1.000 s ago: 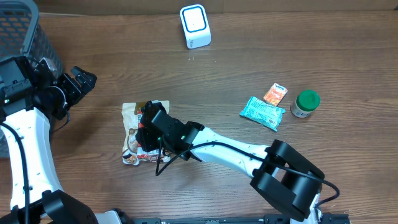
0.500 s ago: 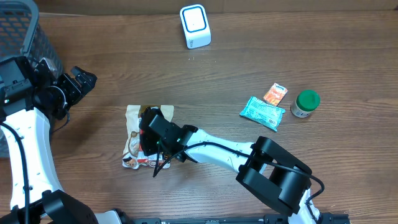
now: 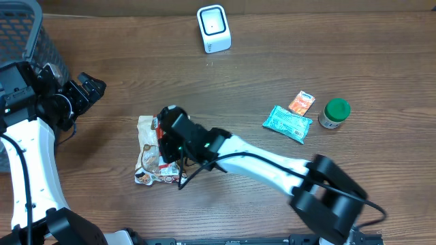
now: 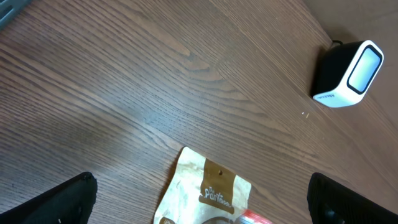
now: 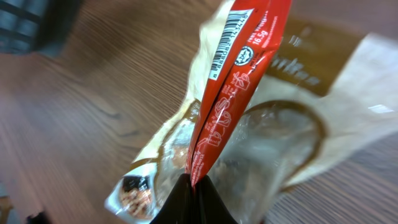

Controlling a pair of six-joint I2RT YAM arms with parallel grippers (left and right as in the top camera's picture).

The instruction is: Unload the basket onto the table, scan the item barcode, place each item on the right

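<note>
My right gripper (image 5: 194,186) is shut on the bottom edge of a thin red sachet (image 5: 239,74). Its barcode (image 5: 231,38) shows near the top of the right wrist view. Under the sachet lies a beige and brown snack pouch (image 5: 329,106) with a clear window. From overhead the right gripper (image 3: 163,133) sits over that pouch (image 3: 146,155) at centre-left. The white scanner (image 3: 213,28) stands at the table's far edge, also visible as the scanner (image 4: 348,74) in the left wrist view. My left gripper (image 3: 88,88) hangs open and empty at the far left, apart from the pouch (image 4: 208,186).
A dark mesh basket (image 3: 20,34) stands in the far left corner. On the right lie a teal packet (image 3: 288,123), a small orange sachet (image 3: 301,103) and a green-lidded jar (image 3: 334,113). The wooden table (image 3: 272,61) lies bare between scanner and pouch.
My right gripper has shut on the red sachet and its arm has shifted slightly. The pouch beneath moved a little. The left arm has not moved.
</note>
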